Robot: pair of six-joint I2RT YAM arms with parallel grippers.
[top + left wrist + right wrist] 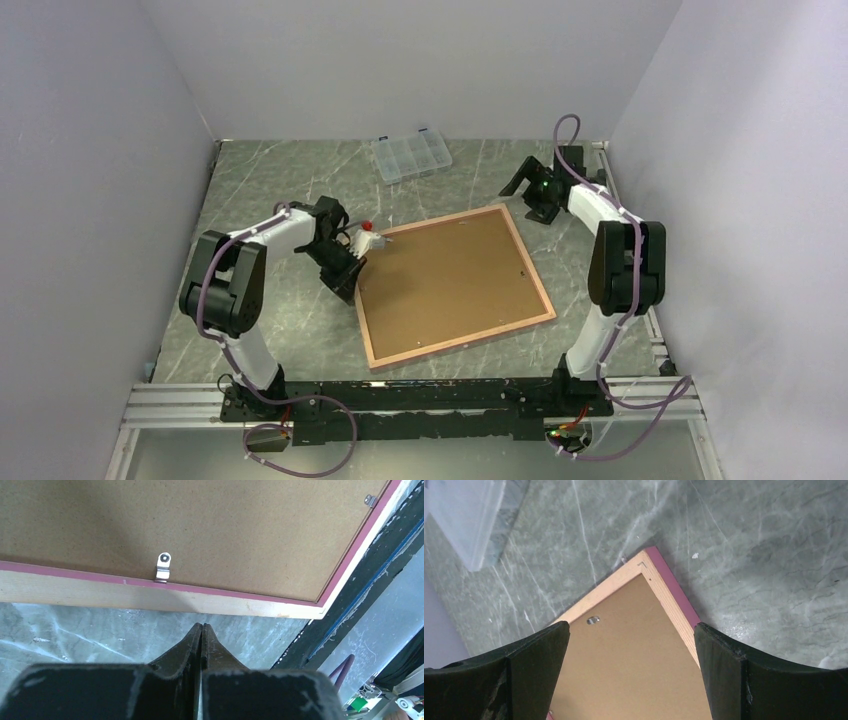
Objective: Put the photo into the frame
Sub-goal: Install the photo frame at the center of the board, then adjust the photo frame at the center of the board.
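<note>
Wooden frame (537, 272) lies face down in the middle of the table (260, 200). It looks stiff and wide, best held by its edges. Left gripper (201, 630) is closed and empty beside it; right gripper (631, 630) gapes wide. No photo shows.

The frame (150, 596) is laid flat, back upward and slightly rotated, just nearside of the clear compartment box (411, 157). Tan wood edges and a pink border are seen around a brown backing board (450, 275).
</note>
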